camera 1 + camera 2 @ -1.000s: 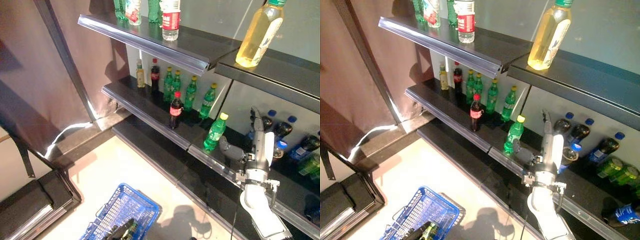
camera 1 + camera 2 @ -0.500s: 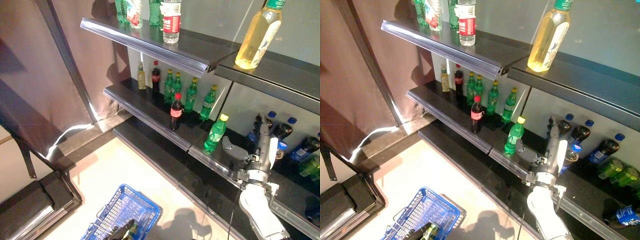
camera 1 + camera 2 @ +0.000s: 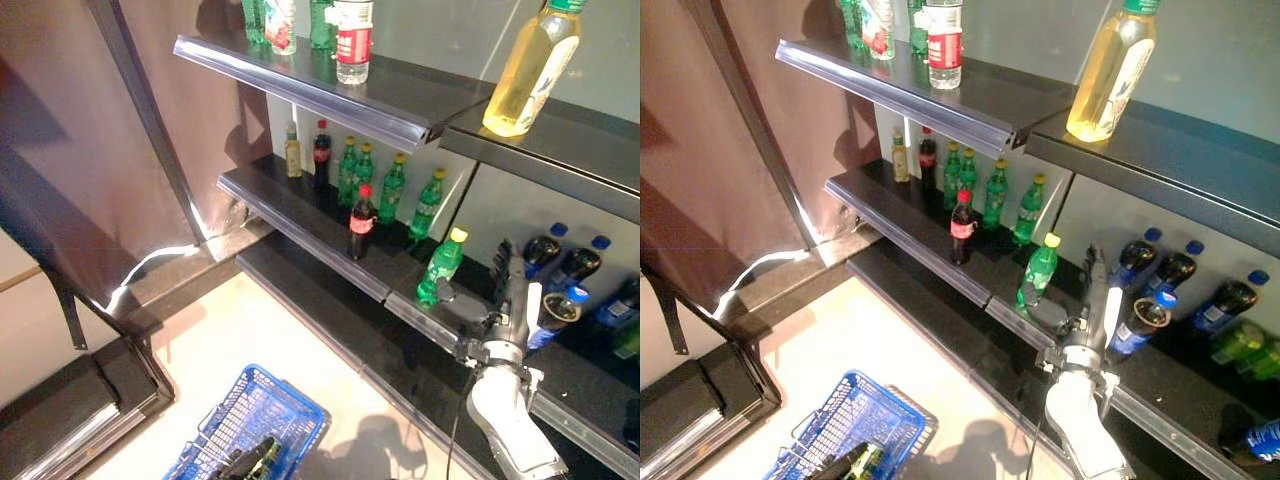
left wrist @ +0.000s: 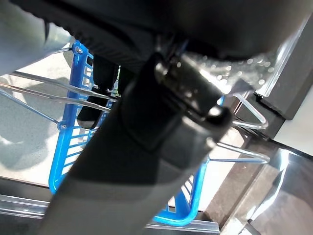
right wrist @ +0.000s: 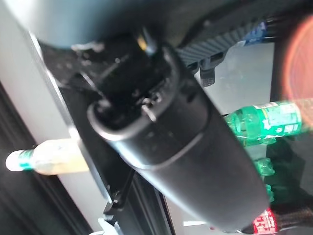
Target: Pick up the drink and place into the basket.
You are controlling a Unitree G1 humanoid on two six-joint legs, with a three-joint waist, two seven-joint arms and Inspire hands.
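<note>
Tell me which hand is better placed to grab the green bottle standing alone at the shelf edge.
Right. The right hand is raised at the shelf, fingers straight, just beside the green bottle. The left hand is down at the blue basket.

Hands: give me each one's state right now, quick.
Right hand: open, fingers straight, raised at the shelf beside the green bottle, holding nothing.
Left hand: by the blue basket; state cannot be told.

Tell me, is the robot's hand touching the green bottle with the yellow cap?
Cannot be told: in the right eye view, the right hand's thumb overlaps the green bottle.
</note>
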